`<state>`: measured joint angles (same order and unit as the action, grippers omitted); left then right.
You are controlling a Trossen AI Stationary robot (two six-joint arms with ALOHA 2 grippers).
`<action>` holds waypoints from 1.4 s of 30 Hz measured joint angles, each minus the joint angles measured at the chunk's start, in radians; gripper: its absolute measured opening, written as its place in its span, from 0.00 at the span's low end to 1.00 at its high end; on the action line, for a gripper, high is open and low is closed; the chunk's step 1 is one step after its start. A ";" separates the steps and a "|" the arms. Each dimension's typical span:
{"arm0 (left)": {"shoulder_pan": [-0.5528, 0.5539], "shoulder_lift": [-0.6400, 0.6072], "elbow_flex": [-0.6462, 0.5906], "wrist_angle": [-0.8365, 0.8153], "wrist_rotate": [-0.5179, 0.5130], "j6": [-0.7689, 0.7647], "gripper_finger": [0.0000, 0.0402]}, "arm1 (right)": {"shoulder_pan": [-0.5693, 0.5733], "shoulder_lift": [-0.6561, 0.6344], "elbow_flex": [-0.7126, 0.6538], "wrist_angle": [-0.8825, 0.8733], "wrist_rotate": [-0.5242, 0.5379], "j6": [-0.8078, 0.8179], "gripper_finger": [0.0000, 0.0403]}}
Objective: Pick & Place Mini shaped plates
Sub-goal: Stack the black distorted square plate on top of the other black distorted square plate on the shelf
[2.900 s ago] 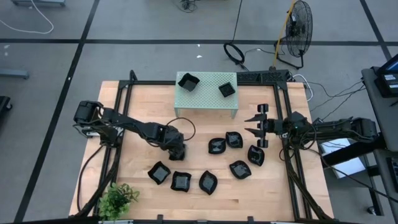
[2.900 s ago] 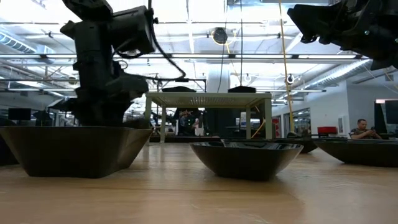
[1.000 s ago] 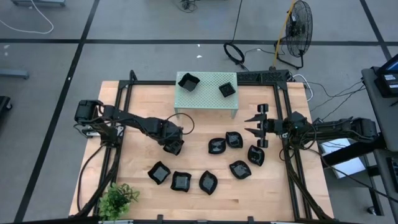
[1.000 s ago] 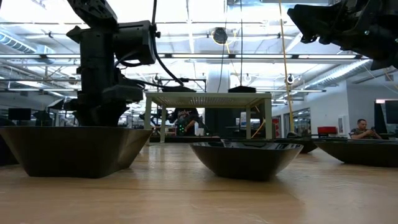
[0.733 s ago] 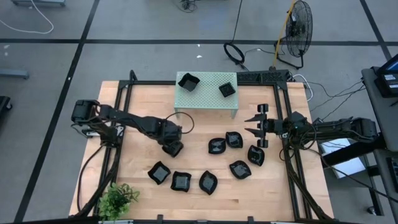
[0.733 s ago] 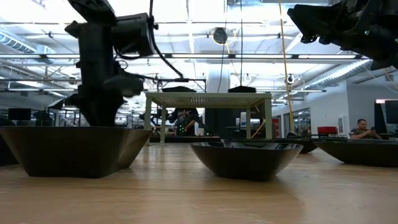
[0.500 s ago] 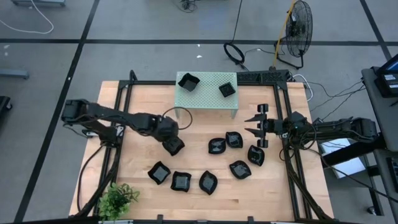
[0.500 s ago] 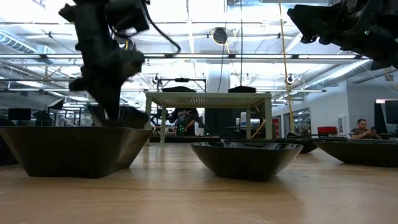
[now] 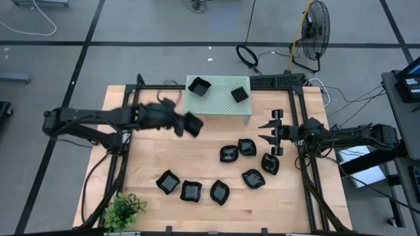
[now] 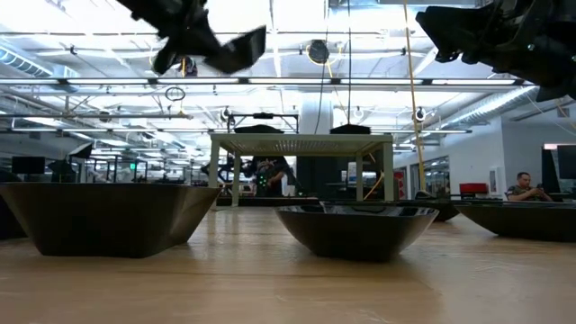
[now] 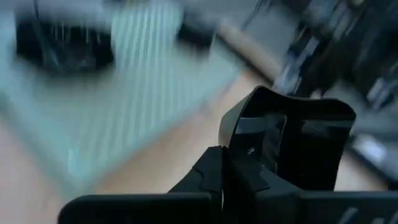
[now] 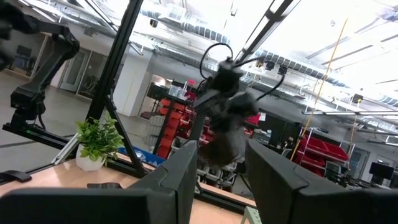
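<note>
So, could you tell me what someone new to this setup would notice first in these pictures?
Probably the left gripper, shut on a black square plate and raised clear of the table, beside the pale green stand, which already carries two plates. Next, the seven black plates lying loose on the wooden table, in front of the stand. The right gripper waits open at the table's right edge.

Black plates (image 9: 229, 155), pale green stand (image 9: 220, 99)
</note>
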<state>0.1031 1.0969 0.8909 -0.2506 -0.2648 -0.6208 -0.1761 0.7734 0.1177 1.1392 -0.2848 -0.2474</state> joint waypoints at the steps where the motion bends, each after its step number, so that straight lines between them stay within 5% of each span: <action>1: 0.030 -0.009 0.001 0.047 0.011 0.023 0.03 | 0.000 0.000 0.000 0.000 0.000 0.000 0.31; 11: 0.357 0.001 -0.001 0.209 0.128 0.066 0.03 | 0.000 0.000 0.000 0.000 0.001 0.000 0.31; 16: 0.511 0.047 0.029 0.308 0.337 0.000 0.01 | 0.000 0.000 0.000 0.000 0.000 -0.002 0.31; 22: 0.602 0.198 0.309 0.098 0.507 0.024 0.01 | 0.000 0.000 0.000 0.001 0.002 -0.003 0.31; 29: 0.639 0.414 0.664 -0.317 0.471 0.121 0.01 | 0.000 0.000 0.000 0.001 0.002 -0.002 0.31; 42: 0.643 0.612 0.723 -0.469 0.439 0.154 0.01 | 0.000 0.000 0.000 -0.003 0.000 -0.001 0.31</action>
<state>0.7459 1.7089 1.6138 -0.7194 0.1745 -0.4669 -0.1761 0.7735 0.1177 1.1358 -0.2844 -0.2483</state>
